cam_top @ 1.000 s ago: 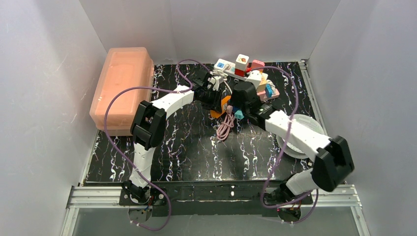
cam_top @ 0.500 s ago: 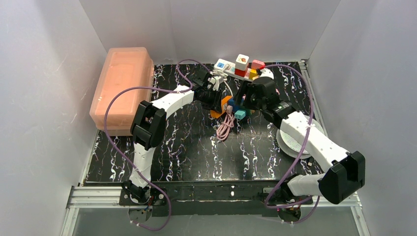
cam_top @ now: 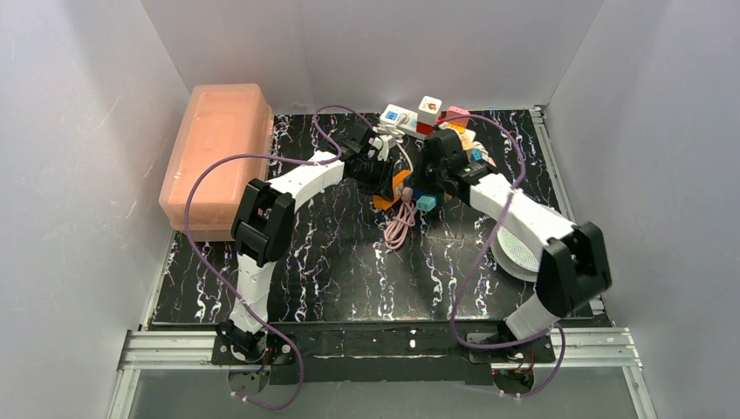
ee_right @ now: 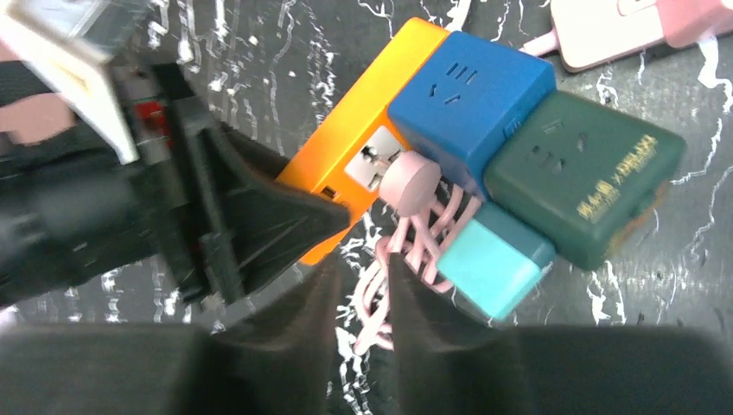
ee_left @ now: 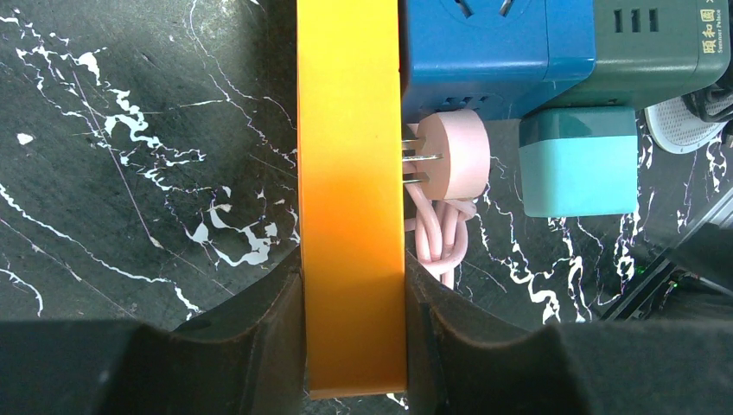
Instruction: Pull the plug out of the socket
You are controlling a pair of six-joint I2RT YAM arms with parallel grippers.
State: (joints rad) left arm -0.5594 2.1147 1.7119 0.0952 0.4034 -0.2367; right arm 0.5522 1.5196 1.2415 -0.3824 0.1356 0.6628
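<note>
The right gripper [ee_right: 363, 268] has just gone from spread wide to nearly closed. Its jaws now stand with only a slit between them, hanging over the coiled pink cable [ee_right: 389, 259] just near of the pink plug [ee_left: 454, 156]. I see cable loops through that slit, but I cannot tell whether they are pinched. The fingertips are not around the plug body itself.

The left gripper [ee_left: 353, 285] is clamped tight across the orange power strip [ee_left: 350, 173], one finger on each long side, so the socket is braced for a pull. The strip lies toward the far middle of the table, just near of the long white strip [cam_top: 403, 116].

The plug's metal prongs [ee_left: 417, 157] show bare between its face and the strip, so I judge it partly out but not free. If I have closed on the cable rather than the plug, I would reopen and take the plug head, since tugging the cable could drag the whole cluster. A blue cube adapter [ee_left: 484, 43] and a teal block [ee_left: 579, 160] crowd the plug on its right side.

Against the earlier overhead frame, my right arm's elbow [cam_top: 572, 266] has swung in from the far right and its wrist has turned over the cluster. The left arm and the strip have not shifted.
</note>
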